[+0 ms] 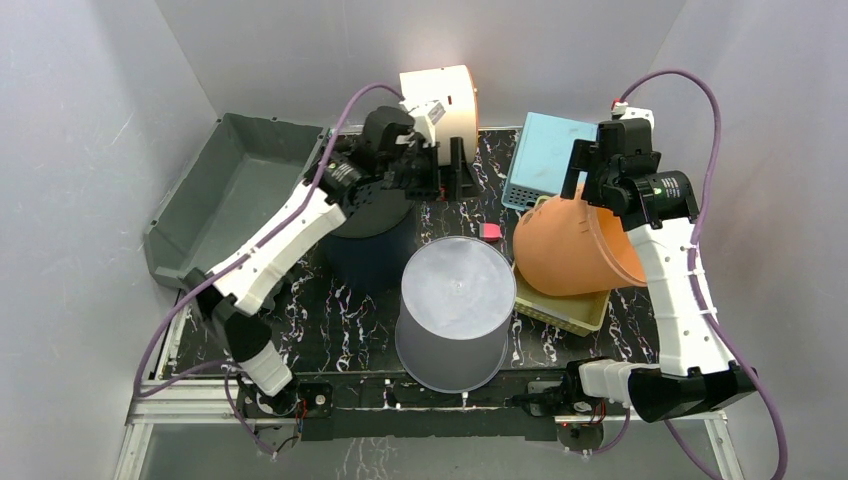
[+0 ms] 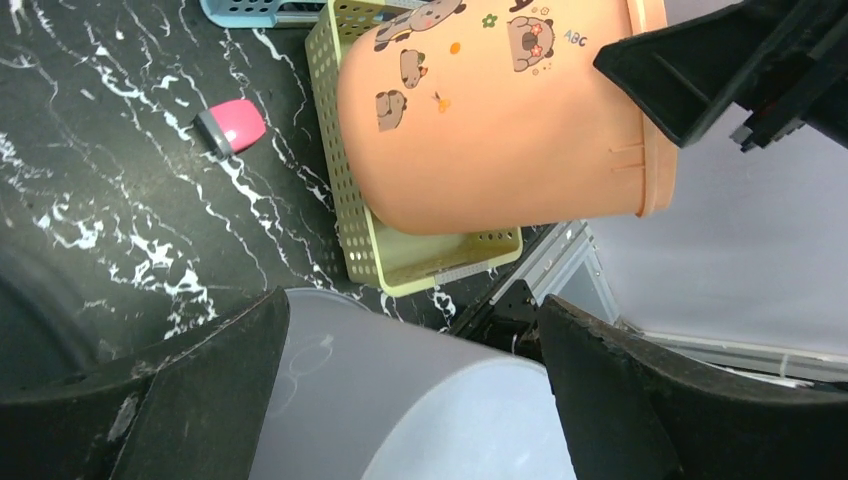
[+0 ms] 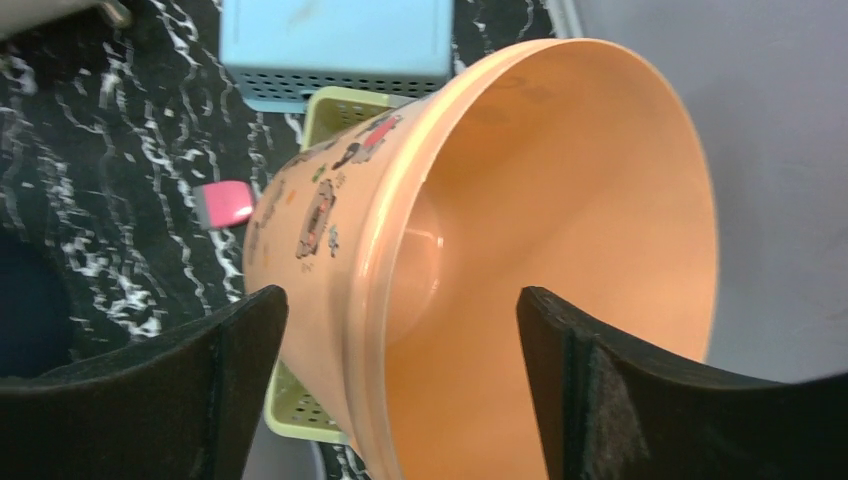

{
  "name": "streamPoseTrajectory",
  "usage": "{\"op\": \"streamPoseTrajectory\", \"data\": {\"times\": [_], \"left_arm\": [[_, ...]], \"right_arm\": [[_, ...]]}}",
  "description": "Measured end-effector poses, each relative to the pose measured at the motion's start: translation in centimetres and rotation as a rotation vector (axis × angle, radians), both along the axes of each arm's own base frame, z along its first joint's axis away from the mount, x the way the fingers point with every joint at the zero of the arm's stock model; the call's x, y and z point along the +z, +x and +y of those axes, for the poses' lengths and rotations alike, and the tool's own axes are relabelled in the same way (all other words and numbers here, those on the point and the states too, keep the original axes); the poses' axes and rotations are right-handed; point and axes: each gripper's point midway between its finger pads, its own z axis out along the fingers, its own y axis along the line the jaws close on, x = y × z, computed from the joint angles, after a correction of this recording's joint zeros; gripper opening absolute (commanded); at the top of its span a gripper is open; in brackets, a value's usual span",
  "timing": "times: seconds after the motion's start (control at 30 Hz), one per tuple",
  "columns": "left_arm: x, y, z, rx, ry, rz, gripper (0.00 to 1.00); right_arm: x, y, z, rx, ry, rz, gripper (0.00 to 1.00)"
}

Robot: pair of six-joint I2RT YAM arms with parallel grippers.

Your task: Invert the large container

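White walls close in a black marbled worktop [image 1: 340,320]. I judge the job about half done: the orange bucket [image 1: 570,250] lies tipped on its side across the yellow basket [image 1: 565,312] at the right, not yet bottom-up. My right fingers [image 3: 200,380] are spread wide to either side of its rim, pinching nothing. My left fingers [image 2: 200,400] hang spread too, holding nothing. The orange bucket is empty inside. A grey bucket [image 1: 455,300] stands bottom-up in the middle, and the grey tub [image 1: 215,200] at the left looks empty.
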Motion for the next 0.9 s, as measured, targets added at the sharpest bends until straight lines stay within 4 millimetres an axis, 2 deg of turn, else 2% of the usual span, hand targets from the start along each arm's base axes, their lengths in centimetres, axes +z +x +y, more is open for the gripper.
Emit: {"op": "streamPoseTrajectory", "data": {"times": [0.13,0.23,0.33,0.5,0.6,0.77,0.9], "left_arm": [[-1.3,0.9,-2.7,-0.048,0.04,0.006,0.95],[-3.0,0.4,-4.2,-0.095,0.083,0.03,0.95],[-4.5,-1.4,-5.2,-0.161,0.129,0.054,0.95],[-5.4,-4.3,-6.0,-0.25,0.165,0.073,0.95],[-5.9,-5.1,-5.9,-0.274,0.186,0.079,0.95],[-6.7,-5.6,-4.8,-0.278,0.257,0.086,0.95],[-6.6,-5.5,-3.9,-0.269,0.31,0.062,0.95]], "right_arm": [[-0.4,0.5,0.7,0.02,0.076,-0.008,0.57],[-0.6,1.0,1.5,0.049,0.121,-0.021,0.4],[-1.1,1.1,2.1,0.063,0.15,-0.012,0.26],[-1.1,1.1,2.1,0.056,0.162,-0.013,0.0],[-0.9,1.1,2.4,0.063,0.177,-0.019,0.0],[0.0,1.3,2.1,0.055,0.167,-0.028,0.0],[2.8,1.3,1.8,0.05,0.155,-0.077,0.0]]}}
